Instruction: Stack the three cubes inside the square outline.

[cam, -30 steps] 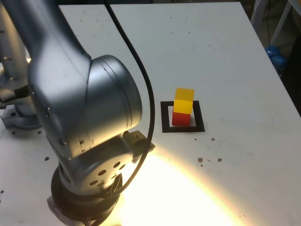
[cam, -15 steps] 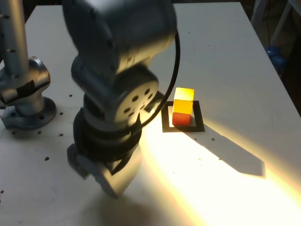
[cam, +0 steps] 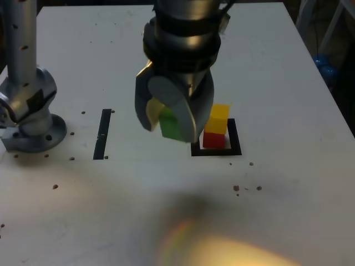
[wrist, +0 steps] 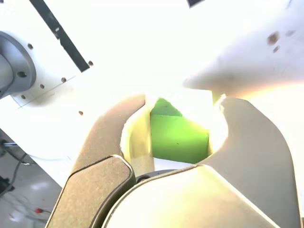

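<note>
The gripper (cam: 172, 117) held the green cube (cam: 170, 123) by opposite sides, near the yellow cube (cam: 217, 118); it looked light, stiff and easily tilted, best pinched across flat faces.

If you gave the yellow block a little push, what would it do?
The yellow block would probably slide or topple off, since it just sits on the red block and nothing shows holding it. It likely wouldn't roll, having flat sides.
</note>
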### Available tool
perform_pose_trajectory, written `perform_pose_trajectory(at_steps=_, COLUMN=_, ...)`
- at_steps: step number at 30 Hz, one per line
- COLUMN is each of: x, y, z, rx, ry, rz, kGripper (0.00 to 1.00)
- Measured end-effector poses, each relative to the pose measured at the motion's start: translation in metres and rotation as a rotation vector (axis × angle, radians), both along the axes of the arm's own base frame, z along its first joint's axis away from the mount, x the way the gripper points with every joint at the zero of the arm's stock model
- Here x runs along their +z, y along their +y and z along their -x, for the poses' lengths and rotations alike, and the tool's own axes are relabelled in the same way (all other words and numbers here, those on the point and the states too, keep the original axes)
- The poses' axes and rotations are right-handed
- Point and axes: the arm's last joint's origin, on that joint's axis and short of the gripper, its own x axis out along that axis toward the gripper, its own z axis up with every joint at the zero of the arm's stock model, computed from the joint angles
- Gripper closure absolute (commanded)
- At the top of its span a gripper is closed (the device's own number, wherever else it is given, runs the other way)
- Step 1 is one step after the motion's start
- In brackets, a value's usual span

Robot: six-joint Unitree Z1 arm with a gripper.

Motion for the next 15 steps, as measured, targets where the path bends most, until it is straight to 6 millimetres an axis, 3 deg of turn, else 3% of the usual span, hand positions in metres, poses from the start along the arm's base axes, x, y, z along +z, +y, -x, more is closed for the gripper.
perform_pose_trajectory(at_steps=7, x=0.009, y=0.039, z=-0.021, rx=0.07, ry=-0.033, rz=0.031, kGripper=0.7)
perform_pose_trajectory(at_steps=15, x=0.003, y=0.081, z=-0.044, rx=0.134, ry=-0.022, rz=0.042, kGripper=0.7)
